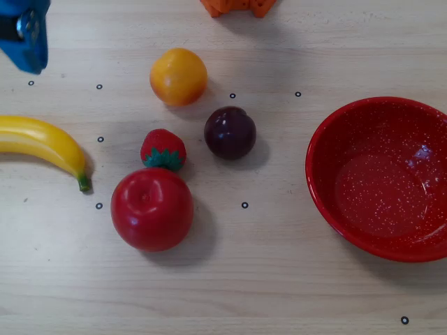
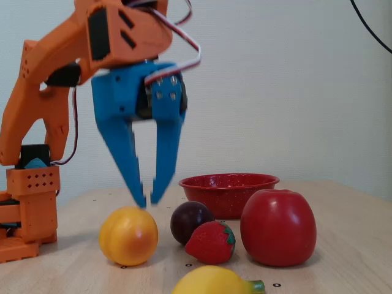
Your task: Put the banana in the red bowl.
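Five pieces of plastic fruit and one bowl sit on a pale wooden worktop (image 1: 279, 293): one banana (image 1: 42, 143), one orange (image 1: 178, 76), one plum (image 1: 230, 132), one strawberry (image 1: 163, 149) and one apple (image 1: 151, 209). In the overhead view the banana lies at the left edge, partly cut off by the frame, its green stem tip pointing toward the apple and not touching it. The strawberry sits just above the apple, so close the two appear to touch; the plum lies just right of the strawberry, and the orange stands apart above them. The red bowl (image 1: 318, 150) rests at the right, well apart from the banana, with nothing in it. In the fixed view the orange arm's blue gripper (image 2: 148, 201) hangs tips-down above the orange, its jaws narrowly apart at the tips and holding nothing. In the overhead view only a blue corner of the gripper shows at the top left, above the banana.
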Robot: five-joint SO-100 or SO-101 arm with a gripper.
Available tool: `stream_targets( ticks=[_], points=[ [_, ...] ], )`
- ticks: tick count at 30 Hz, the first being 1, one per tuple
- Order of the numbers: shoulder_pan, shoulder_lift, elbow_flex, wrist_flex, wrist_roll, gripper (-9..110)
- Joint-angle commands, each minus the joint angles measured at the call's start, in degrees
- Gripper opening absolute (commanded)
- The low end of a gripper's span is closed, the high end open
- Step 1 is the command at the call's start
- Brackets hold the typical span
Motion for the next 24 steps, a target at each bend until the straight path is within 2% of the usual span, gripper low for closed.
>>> stream_targets(
  ticks=[1, 9, 17, 21, 24],
  points=[
    [-2.72, 1.14, -8.53, 5.19, 1.85, 0],
    [-6.33, -7.12, -15.47, 5.19, 11.43, 1],
    [-9.4, -11.07, -19.51, 5.19, 15.64, 29],
    [-10.9, -13.27, -22.32, 5.19, 17.58, 47],
    [-11.78, -14.77, -23.38, 5.19, 18.98, 55]
  ],
)
